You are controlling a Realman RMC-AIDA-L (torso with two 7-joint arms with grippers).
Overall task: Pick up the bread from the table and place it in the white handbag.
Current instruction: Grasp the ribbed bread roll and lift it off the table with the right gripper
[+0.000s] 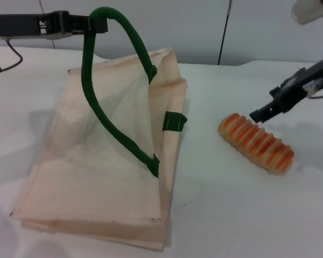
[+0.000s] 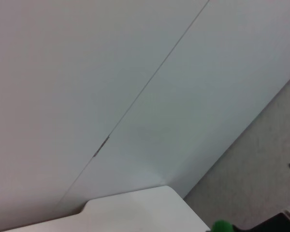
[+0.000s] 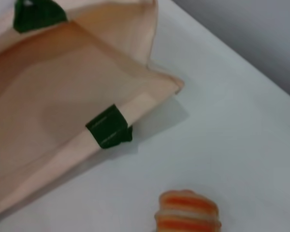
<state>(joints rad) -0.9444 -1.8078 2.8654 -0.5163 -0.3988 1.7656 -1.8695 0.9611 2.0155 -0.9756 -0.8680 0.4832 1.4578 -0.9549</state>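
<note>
soft even light; blurred wrist views

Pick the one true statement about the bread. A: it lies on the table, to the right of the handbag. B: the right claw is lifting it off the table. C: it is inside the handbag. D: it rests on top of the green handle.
A: the bread lies on the table, apart from the handbag, with the right claw just above its far end.
</note>
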